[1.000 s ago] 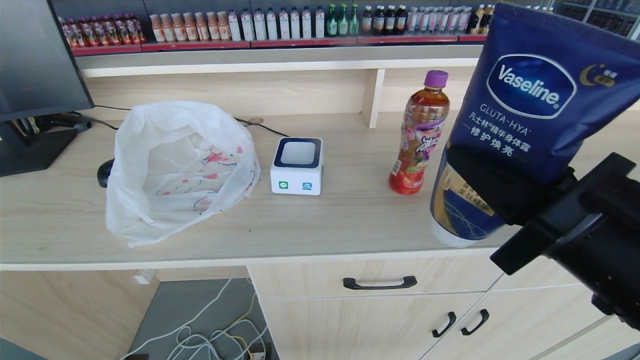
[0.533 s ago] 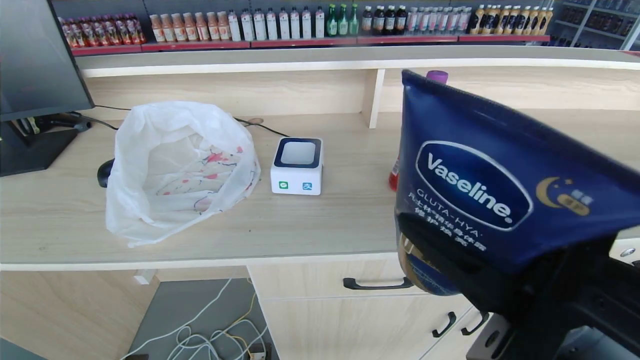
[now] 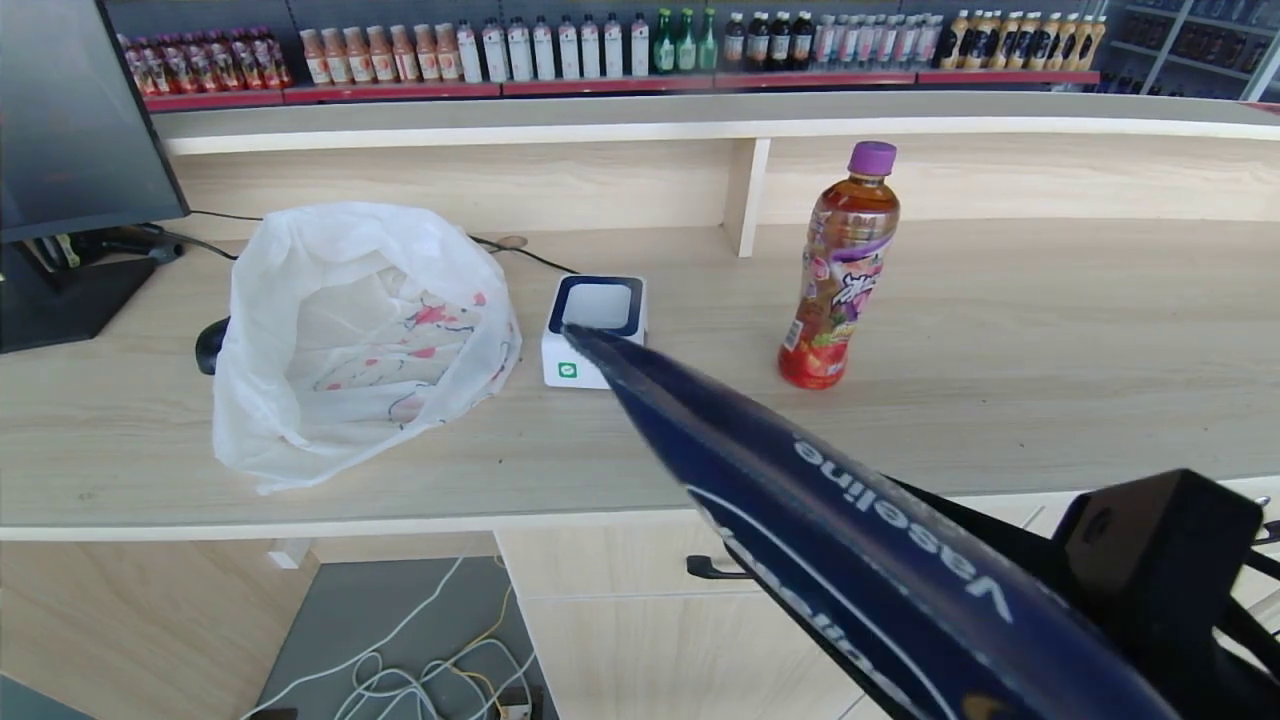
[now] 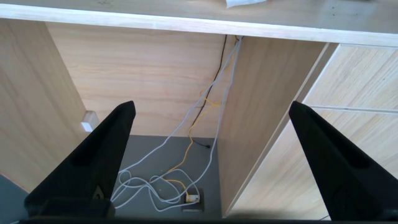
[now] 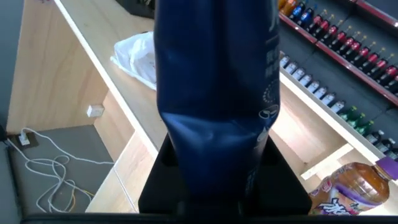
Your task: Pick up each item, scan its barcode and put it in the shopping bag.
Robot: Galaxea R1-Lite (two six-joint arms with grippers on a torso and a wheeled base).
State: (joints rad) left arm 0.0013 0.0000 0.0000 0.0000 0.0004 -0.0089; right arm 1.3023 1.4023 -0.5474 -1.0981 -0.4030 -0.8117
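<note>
My right gripper (image 3: 1010, 590) is shut on a dark blue lotion pouch (image 3: 800, 500), held tilted in front of the counter with its sealed end over the white barcode scanner (image 3: 592, 332). The pouch (image 5: 214, 93) rises between the right fingers in the right wrist view. A white shopping bag (image 3: 350, 335) stands open on the counter left of the scanner. A tea bottle with a purple cap (image 3: 840, 268) stands upright to the scanner's right. My left gripper (image 4: 208, 162) hangs open in front of the counter edge, nothing between its fingers (image 4: 93, 168).
A monitor (image 3: 75, 120) and a black mouse (image 3: 208, 345) sit at the counter's left end. A raised shelf wall with a divider (image 3: 745, 195) backs the counter. Drawers with black handles (image 3: 710, 568) are below. Cables (image 4: 180, 180) lie on the floor.
The right arm has swung the pouch from upright at the right edge down and leftward, tilting it so its end now points at the scanner. The tea bottle is uncovered again.
</note>
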